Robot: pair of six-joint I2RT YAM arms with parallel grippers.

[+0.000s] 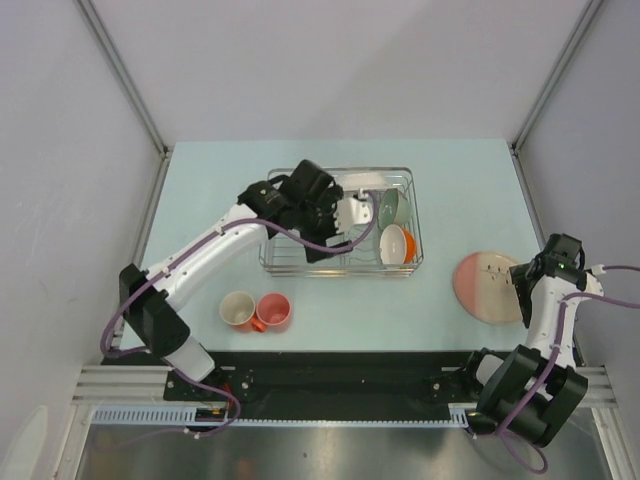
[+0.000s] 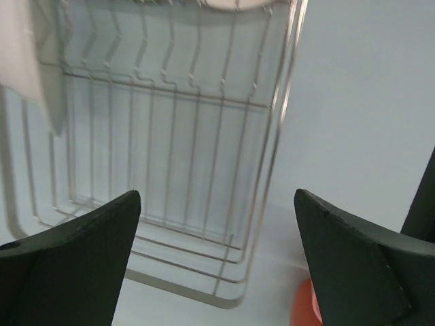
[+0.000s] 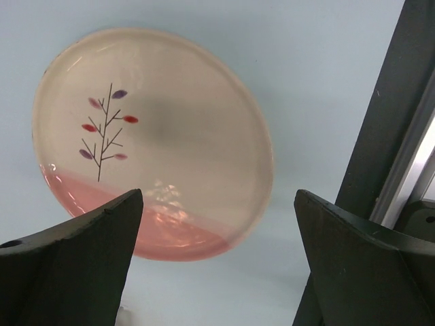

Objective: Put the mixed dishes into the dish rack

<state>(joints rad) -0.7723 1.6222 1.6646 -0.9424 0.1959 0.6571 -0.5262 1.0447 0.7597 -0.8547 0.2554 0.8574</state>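
Left wrist: the left gripper (image 2: 217, 197) hangs open and empty over the bare end of the rack (image 2: 265, 156), where a careless drop could snag a finger on the wires. Right wrist: the right gripper (image 3: 217, 197) gapes empty above the pink plate (image 3: 153, 142), which lies flat on the table (image 3: 326, 41) and will likely skid when pinched. Only the top view shows the cup (image 1: 238, 309) and mug (image 1: 272, 311) standing lower left of the rack, with bowls (image 1: 397, 244) already inside it.
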